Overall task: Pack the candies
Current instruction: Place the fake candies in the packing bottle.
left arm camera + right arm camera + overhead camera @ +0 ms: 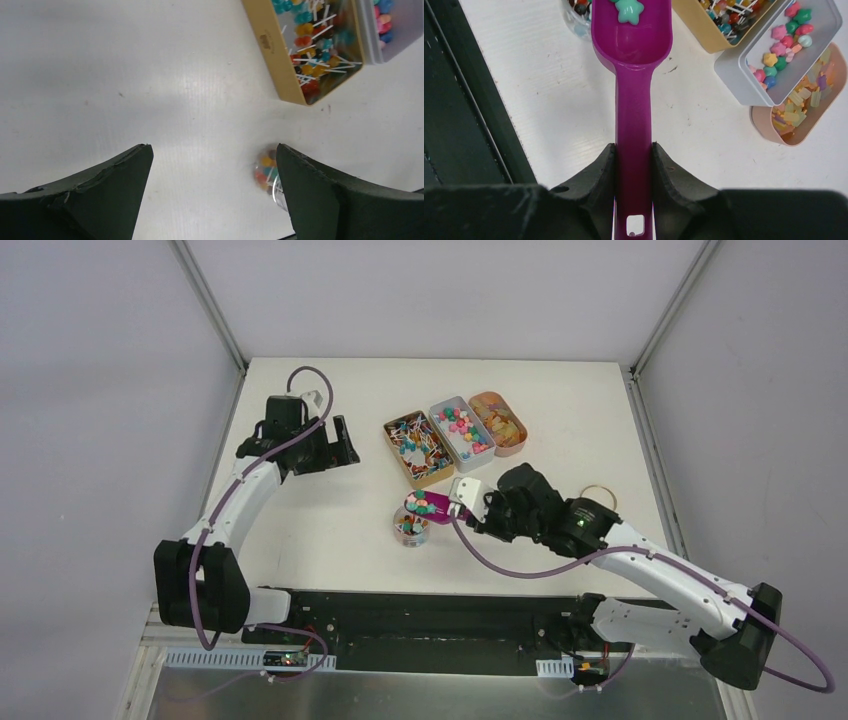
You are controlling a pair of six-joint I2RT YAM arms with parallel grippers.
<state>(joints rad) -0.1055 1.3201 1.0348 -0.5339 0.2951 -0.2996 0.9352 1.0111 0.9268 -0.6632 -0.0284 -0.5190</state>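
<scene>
Top external: right end effector (468, 506) is clamped on the handle of a magenta scoop (428, 506). The scoop bowl points left and carries a few candies (418, 502), pink and green. The bowl sits over the rim of a small clear jar (410, 528), which already has mixed candies in it, some on white sticks.

Right wrist: both fingers (601, 170) press the scoop handle from either side. One green star candy (626, 10) shows in the bowl, and the jar is just at the top left edge.

Three open tins stand side by side behind the jar on the white table (300, 530):
- gold tin (397, 452) with stick candies
- grey tin (437, 406) with pink, green and blue lumps
- peach tin (522, 438) with orange-yellow pieces

Left end effector (345, 445) is over bare table, well left of the gold tin. Left wrist: jaws spread wide, nothing between them; the jar is partly hidden behind the right-hand finger (330, 195).

Thin loop (597, 496) lies on the table behind the right arm.
</scene>
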